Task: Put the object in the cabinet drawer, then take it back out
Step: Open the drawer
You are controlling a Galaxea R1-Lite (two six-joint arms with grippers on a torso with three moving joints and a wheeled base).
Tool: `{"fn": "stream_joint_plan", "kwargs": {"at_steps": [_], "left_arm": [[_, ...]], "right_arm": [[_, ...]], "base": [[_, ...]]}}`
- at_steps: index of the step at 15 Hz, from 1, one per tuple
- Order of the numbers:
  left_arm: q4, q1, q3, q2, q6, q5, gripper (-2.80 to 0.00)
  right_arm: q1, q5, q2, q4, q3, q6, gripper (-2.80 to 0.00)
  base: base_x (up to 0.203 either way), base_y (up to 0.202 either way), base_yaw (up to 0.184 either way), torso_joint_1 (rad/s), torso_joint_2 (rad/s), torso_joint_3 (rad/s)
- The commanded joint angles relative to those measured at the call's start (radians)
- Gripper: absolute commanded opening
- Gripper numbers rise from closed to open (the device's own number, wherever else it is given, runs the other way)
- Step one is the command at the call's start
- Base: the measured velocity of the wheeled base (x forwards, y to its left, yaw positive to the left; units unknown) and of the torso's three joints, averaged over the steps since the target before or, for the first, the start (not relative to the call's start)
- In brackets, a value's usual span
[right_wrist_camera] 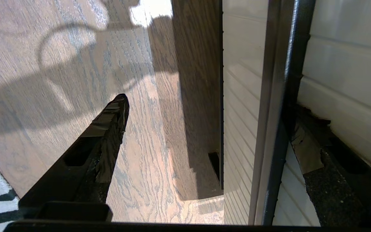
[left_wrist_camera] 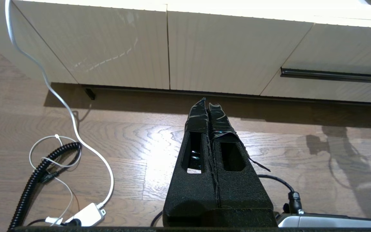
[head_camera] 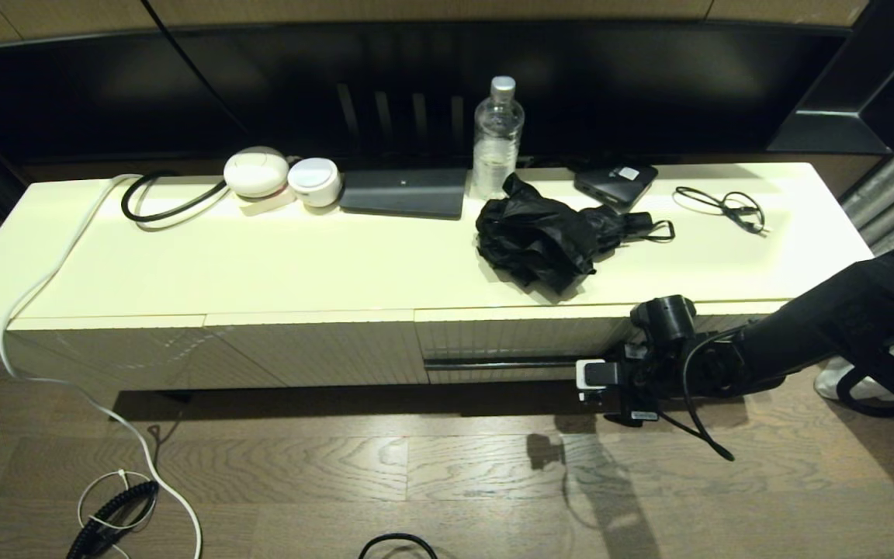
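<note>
The black compact umbrella (head_camera: 544, 241) lies crumpled on the cabinet top, its handle and wrist loop pointing right. Below it, the cabinet drawer (head_camera: 509, 338) looks closed, with its dark handle slot (head_camera: 493, 362) running across the ribbed front. My right gripper (head_camera: 594, 376) is at the right part of that slot. In the right wrist view the right gripper (right_wrist_camera: 208, 104) is open, one finger tucked behind the dark handle bar (right_wrist_camera: 272, 129) and the other out over the floor. The left gripper (left_wrist_camera: 207, 103) is shut and empty, high above the floor and facing the cabinet front.
On the cabinet top stand a water bottle (head_camera: 497, 140), a flat black box with a white sticker (head_camera: 616, 184), a thin cable coil (head_camera: 722, 206), a grey slab (head_camera: 404, 192) and two white round devices (head_camera: 257, 172). A white cable (head_camera: 51, 272) and a coiled cord (head_camera: 109, 512) lie at left.
</note>
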Motion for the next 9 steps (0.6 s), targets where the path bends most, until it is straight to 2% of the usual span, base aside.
{"fn": "stream_joint_plan", "kwargs": {"at_steps": [1, 6, 9], "left_arm": [[0.0, 0.0, 0.0, -0.002, -0.001, 0.0, -2.8], [0.0, 0.0, 0.0, -0.002, -0.001, 0.0, -2.8], [0.0, 0.0, 0.0, -0.002, -0.001, 0.0, -2.8]], "right_arm": [[0.0, 0.0, 0.004, 0.002, 0.013, -0.006, 0.0], [0.011, 0.006, -0.023, -0.006, 0.098, -0.007, 0.0], [0.017, 0.007, -0.009, -0.099, 0.18, -0.007, 0.0]], "base": [[0.0, 0.0, 0.0, 0.0, 0.0, 0.0], [0.0, 0.0, 0.0, 0.0, 0.0, 0.0], [0.0, 0.0, 0.0, 0.0, 0.0, 0.0]]}}
